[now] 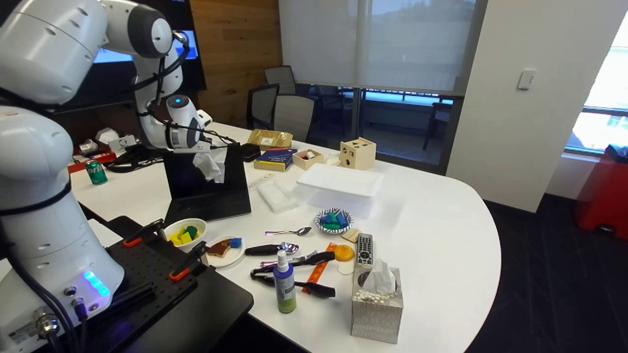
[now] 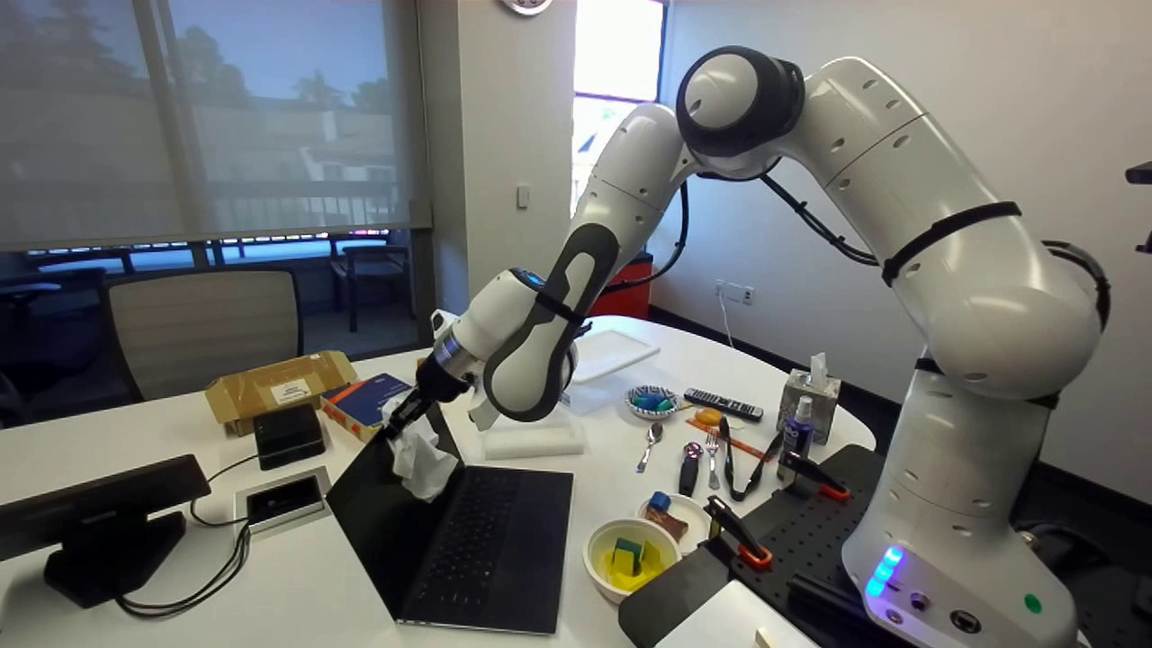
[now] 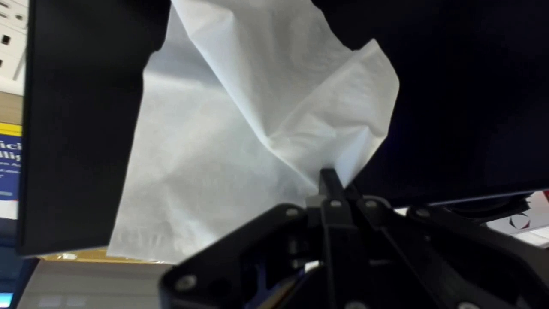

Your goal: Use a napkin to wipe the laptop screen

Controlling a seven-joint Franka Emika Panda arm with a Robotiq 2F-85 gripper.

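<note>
1. Low in the wrist view, the gripper (image 3: 336, 182) is clamped on the napkin (image 3: 206, 141), which fans out toward the top and left.
2. The napkin hangs before the laptop screen (image 2: 387, 522), left of centre in an exterior view, covering part; whether they touch, I cannot tell.
3. In the left half of an exterior view lie a book (image 2: 371, 398), a cardboard box (image 2: 288, 387) and a black box (image 2: 288, 436); a black panel (image 2: 108, 502) is cut off by the edge.
4. Bottom centre of an exterior view, a spray bottle (image 1: 285, 290) partly covers the tongs (image 1: 320, 290); a tissue box (image 1: 377, 316) stands right of them.
5. The arm (image 2: 630, 171) hides part of a plastic tub (image 2: 616, 355) near the centre of an exterior view.
6. In the wrist view the left edge crops the book; a black thing (image 3: 493, 209) lower right is too murky to name.
</note>
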